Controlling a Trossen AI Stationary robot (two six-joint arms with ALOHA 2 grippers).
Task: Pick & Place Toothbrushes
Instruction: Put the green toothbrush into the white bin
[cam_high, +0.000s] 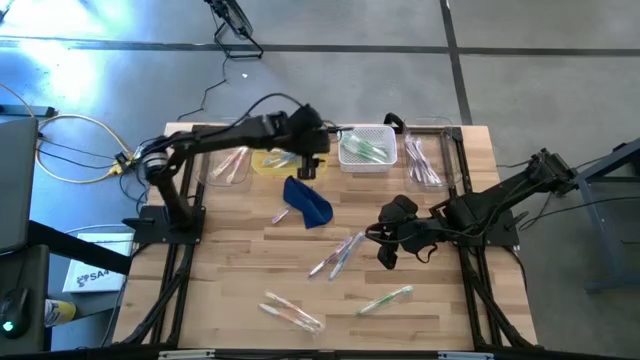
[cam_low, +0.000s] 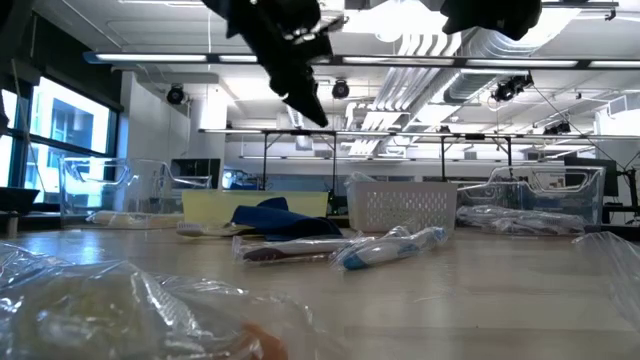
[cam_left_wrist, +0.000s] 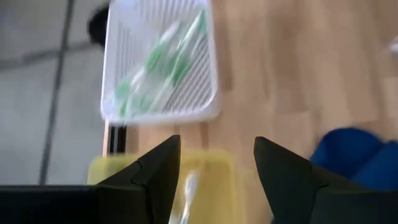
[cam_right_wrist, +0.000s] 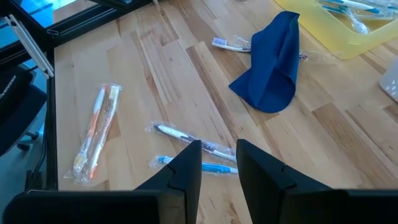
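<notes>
Left tool (cam_high: 309, 165) fingers apart above yellow tray (cam_high: 272, 160), right tool (cam_high: 385, 250) slightly parted over toothbrushes (cam_high: 338, 254)

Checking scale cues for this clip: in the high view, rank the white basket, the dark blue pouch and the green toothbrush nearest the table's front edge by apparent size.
1. white basket
2. dark blue pouch, somewhat smaller
3. green toothbrush, by far the thinnest

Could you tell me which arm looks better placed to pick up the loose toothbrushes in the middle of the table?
Probably the right: its slightly parted gripper hovers beside the central toothbrushes, while the left gripper is over the yellow tray.
</notes>
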